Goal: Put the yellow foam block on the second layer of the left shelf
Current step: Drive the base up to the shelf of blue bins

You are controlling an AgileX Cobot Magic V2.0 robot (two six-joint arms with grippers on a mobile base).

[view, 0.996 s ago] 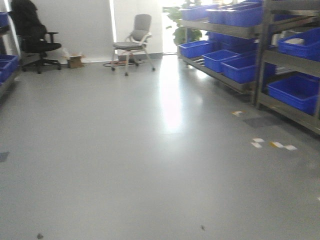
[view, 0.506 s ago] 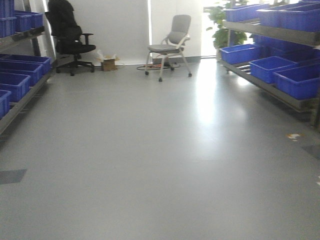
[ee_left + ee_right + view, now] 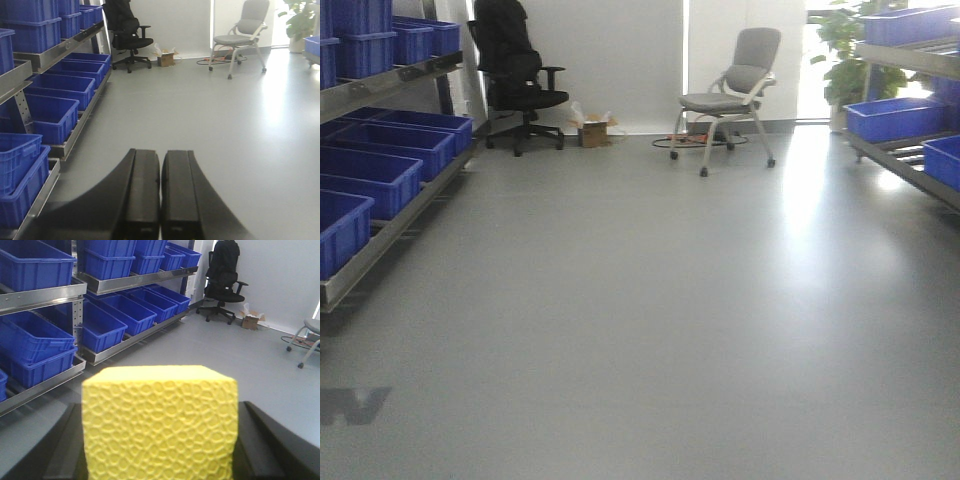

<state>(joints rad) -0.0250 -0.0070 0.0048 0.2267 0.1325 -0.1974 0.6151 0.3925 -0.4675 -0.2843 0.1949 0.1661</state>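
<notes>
Yellow foam block point(image 3: 160, 422) clamped between the jaws of the right gripper point(image 3: 162, 455); left gripper point(image 3: 160, 195) closed, empty. Front view has swung leftward, bringing the left shelf point(image 3: 382, 240) into frame: approach underway, placement pending.

Open grey floor point(image 3: 640, 330) ran through the frame's middle. A metal shelf point(image 3: 400, 224) packed with blue bins point(image 3: 370, 175) lined the left edge, a second shelf point(image 3: 900, 165) the right. At top, a black office chair point(image 3: 515, 80), grey chair point(image 3: 730, 95) and cardboard box point(image 3: 592, 131) stood by the wall point(image 3: 620, 60).
</notes>
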